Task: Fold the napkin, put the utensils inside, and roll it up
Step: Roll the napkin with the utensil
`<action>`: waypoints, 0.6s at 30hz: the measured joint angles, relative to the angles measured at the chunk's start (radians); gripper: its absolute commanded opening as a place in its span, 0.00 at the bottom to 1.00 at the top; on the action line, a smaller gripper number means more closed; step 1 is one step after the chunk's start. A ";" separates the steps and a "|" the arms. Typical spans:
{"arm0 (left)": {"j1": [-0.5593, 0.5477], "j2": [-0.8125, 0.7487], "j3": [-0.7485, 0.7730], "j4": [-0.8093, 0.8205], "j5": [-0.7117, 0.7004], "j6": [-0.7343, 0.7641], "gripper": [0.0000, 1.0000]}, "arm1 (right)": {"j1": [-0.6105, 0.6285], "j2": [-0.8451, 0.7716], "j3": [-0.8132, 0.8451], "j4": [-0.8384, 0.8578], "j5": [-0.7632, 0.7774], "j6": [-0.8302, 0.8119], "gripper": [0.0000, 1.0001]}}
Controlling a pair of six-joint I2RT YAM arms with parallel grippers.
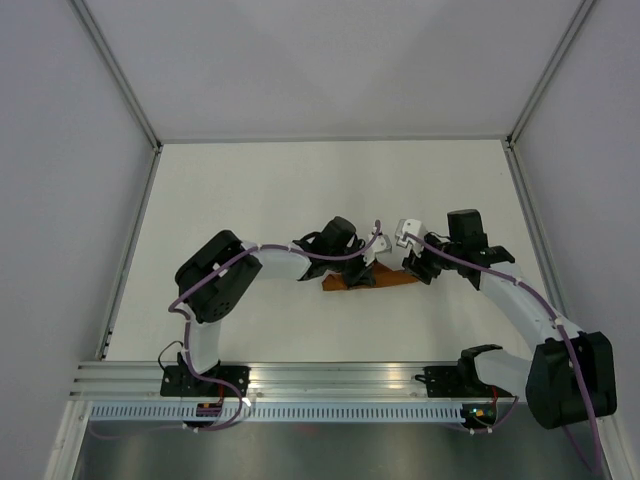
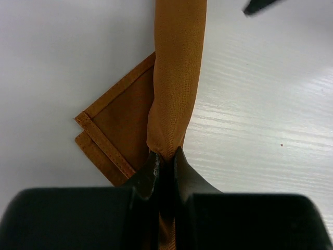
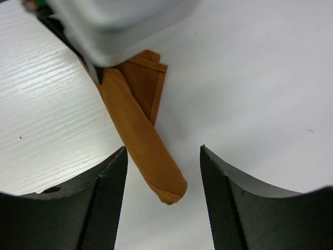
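1. Shows the napkin (image 1: pixel 385 281) (image 2: pixel 177 78) (image 3: pixel 140 130) rolled into a slim rust-orange tube, lying on the white worktop (image 1: pixel 250 190) between the two arms.
2. Has the left claw (image 1: pixel 366 273) (image 2: pixel 165 159) clamped on the middle of that tube, jaws nearly together with fabric squeezed between them.
3. Leaves a flat, hemmed corner of the cloth poking out from under the roll, just beside the left claw, with two stitched edges layered one over the other.
4. Holds the right claw (image 1: pixel 418 268) (image 3: pixel 162 150) spread wide and gripping nothing, jaws standing either side of one end of the tube and apart from it.
5. Cannot tell how high above the worktop that claw sits.
6. Reveals the free end of the roll as rounded and tucked, resting on the worktop.
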 measured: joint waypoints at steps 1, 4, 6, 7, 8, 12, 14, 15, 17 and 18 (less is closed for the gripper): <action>0.011 0.013 0.024 -0.029 0.031 -0.008 0.02 | 0.004 -0.022 -0.016 0.000 0.001 -0.010 0.64; 0.034 0.050 0.087 -0.101 0.099 -0.027 0.02 | 0.050 -0.080 -0.074 0.006 0.015 -0.044 0.64; 0.045 0.068 0.116 -0.138 0.134 -0.037 0.02 | 0.108 -0.111 -0.127 0.029 0.047 -0.059 0.64; 0.050 0.075 0.129 -0.154 0.149 -0.041 0.02 | 0.143 -0.126 -0.157 0.043 0.068 -0.064 0.65; 0.053 0.082 0.142 -0.171 0.163 -0.044 0.02 | 0.180 -0.136 -0.187 0.062 0.090 -0.069 0.65; 0.061 0.107 0.185 -0.237 0.210 -0.053 0.02 | 0.282 -0.124 -0.266 0.131 0.162 -0.082 0.65; 0.064 0.119 0.206 -0.272 0.230 -0.056 0.02 | 0.298 -0.098 -0.280 0.169 0.190 -0.088 0.64; 0.065 0.126 0.218 -0.288 0.237 -0.057 0.02 | 0.302 -0.086 -0.284 0.188 0.201 -0.091 0.64; 0.071 0.140 0.242 -0.318 0.249 -0.064 0.03 | 0.309 -0.073 -0.287 0.210 0.216 -0.095 0.64; 0.072 0.145 0.249 -0.327 0.254 -0.067 0.03 | 0.312 -0.071 -0.287 0.217 0.221 -0.096 0.64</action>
